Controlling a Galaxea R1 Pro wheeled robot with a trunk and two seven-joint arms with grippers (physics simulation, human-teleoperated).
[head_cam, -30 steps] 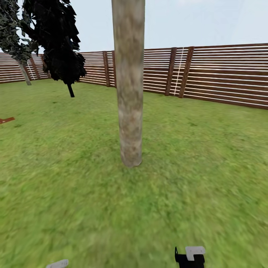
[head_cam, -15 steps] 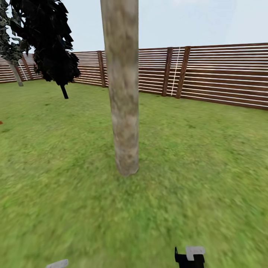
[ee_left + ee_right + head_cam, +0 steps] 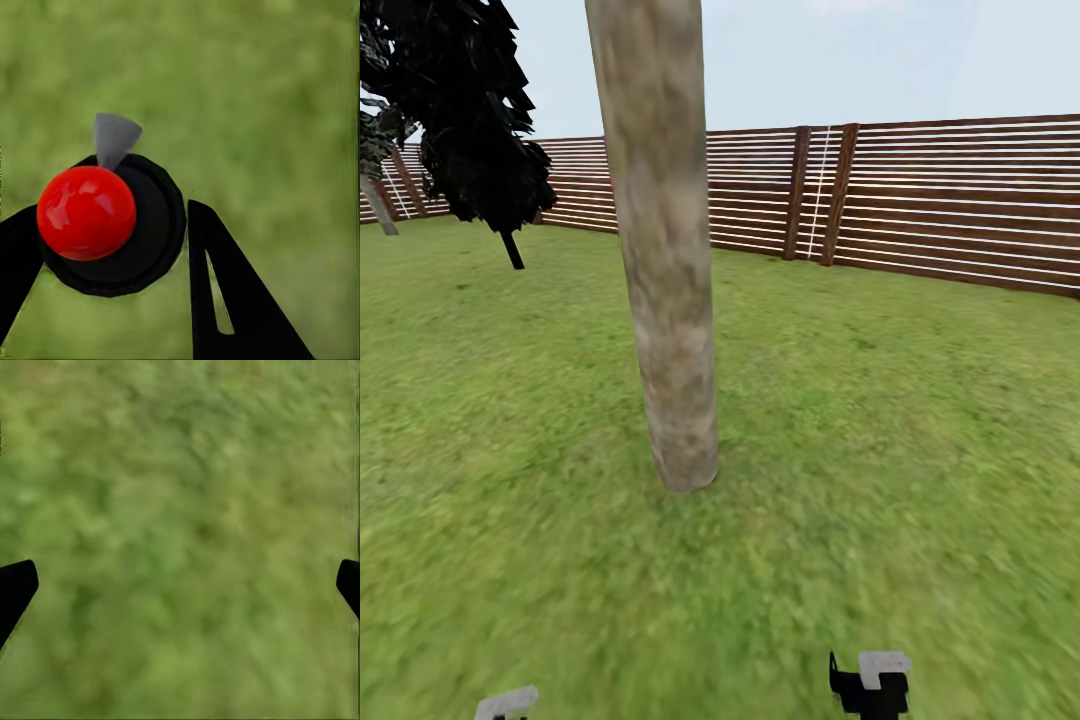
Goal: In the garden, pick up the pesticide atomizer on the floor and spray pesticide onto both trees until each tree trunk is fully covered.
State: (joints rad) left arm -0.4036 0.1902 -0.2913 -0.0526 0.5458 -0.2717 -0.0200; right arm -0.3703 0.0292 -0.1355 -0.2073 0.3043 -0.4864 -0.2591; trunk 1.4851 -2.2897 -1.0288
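The pesticide atomizer (image 3: 112, 225), red-capped and pinched between the left gripper (image 3: 105, 277) fingers in the left wrist view, nears a tree trunk (image 3: 665, 300) on grass in the head view, awaiting aim and spray, while the right gripper (image 3: 180, 585) gapes empty.

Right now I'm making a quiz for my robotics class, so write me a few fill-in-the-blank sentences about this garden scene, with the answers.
1. The left gripper is shut on an atomizer whose round top is coloured ____.
2. The tree trunk rises from the ____.
3. The right gripper has its fingers spread wide, so it is ____.
4. Behind the trunk runs a brown slatted wooden ____.

Answers: red; grass; open; fence
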